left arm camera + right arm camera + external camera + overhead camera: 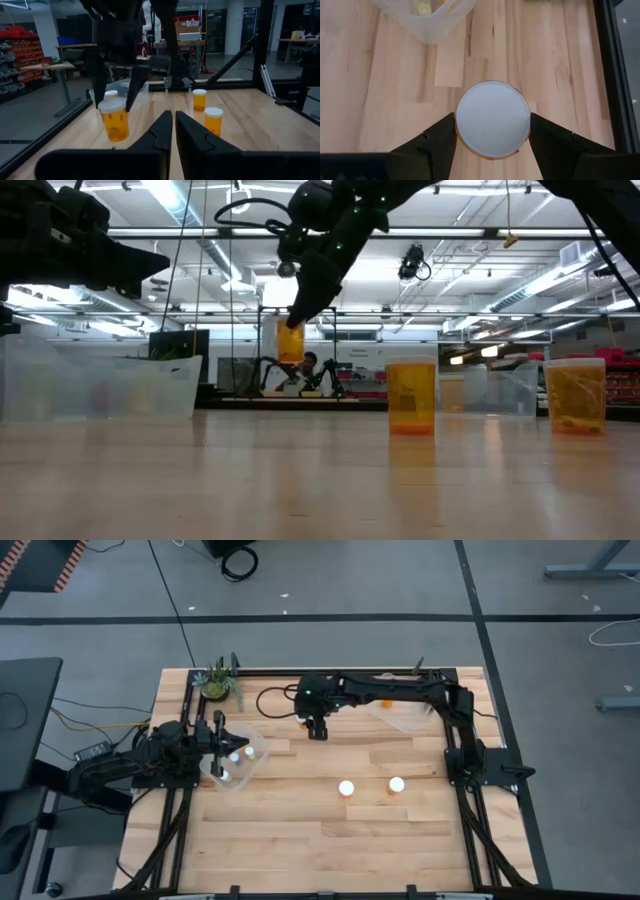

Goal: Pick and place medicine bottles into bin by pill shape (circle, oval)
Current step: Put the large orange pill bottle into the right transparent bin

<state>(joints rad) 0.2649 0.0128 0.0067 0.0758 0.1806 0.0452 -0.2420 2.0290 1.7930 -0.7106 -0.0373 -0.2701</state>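
My right gripper (318,728) is shut on an amber medicine bottle with a white cap (114,120), above the far middle of the table. The low view (290,340) shows the bottle in the air. Two more amber bottles (346,787) (397,784) stand upright on their bases on the table's middle. My left gripper (173,131) is shut and empty. It is at the table's left, over a clear bin (232,762) that holds white-capped bottles (236,755). My right gripper pinches the bottle between its two fingers (440,137) at the rim of the white cap (492,119), on opposite sides. The fingers come from above, pointing down. The bottle hangs upright below them, lifted clear of the table.
A second clear bin (398,716) lies at the far right under my right arm. A green potted plant (215,682) stands at the far left corner. A black frame (455,755) runs along the table's edges. Bare wood lies toward the near edge.
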